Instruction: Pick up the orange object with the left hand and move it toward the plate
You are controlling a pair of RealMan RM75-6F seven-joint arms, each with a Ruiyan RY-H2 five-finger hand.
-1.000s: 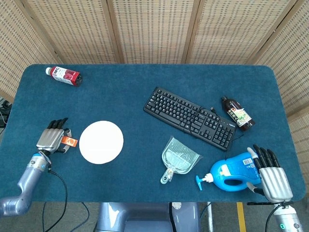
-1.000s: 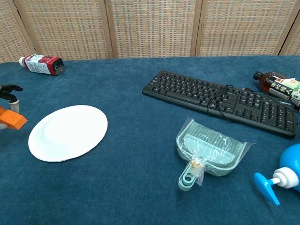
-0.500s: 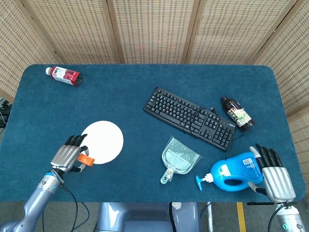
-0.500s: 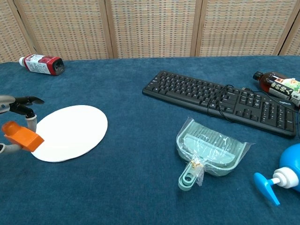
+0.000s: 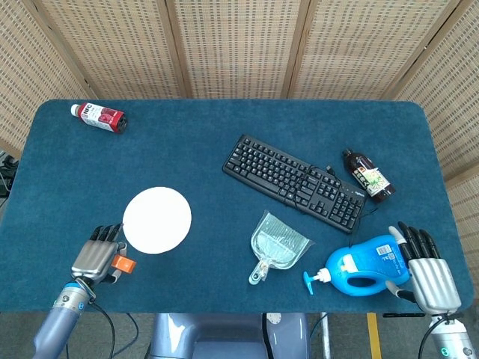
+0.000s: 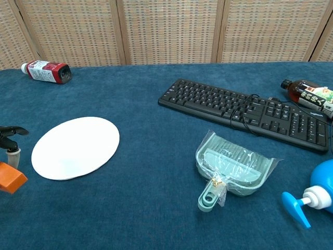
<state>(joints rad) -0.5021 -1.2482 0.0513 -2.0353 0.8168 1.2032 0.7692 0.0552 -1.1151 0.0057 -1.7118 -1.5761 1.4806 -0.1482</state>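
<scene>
My left hand (image 5: 96,261) is near the table's front left edge and holds a small orange block (image 5: 122,263) at its fingertips. In the chest view the orange block (image 6: 10,178) shows at the far left edge with dark fingertips (image 6: 11,133) above it. The round white plate (image 5: 156,220) lies just right of and behind the hand; the block is off the plate, near its front-left rim. The plate (image 6: 76,147) is bare. My right hand (image 5: 429,274) rests at the front right corner, fingers spread, beside a blue spray bottle.
A red-labelled bottle (image 5: 99,117) lies at the far left corner. A black keyboard (image 5: 293,182) runs diagonally at centre right, with a dark bottle (image 5: 368,176) beyond it. A wrapped green dustpan (image 5: 276,246) and the blue spray bottle (image 5: 356,268) lie near the front.
My left hand carried the orange block from the plate's left side to its front-left rim, then drew back toward the table's front edge. The right hand stayed still.
</scene>
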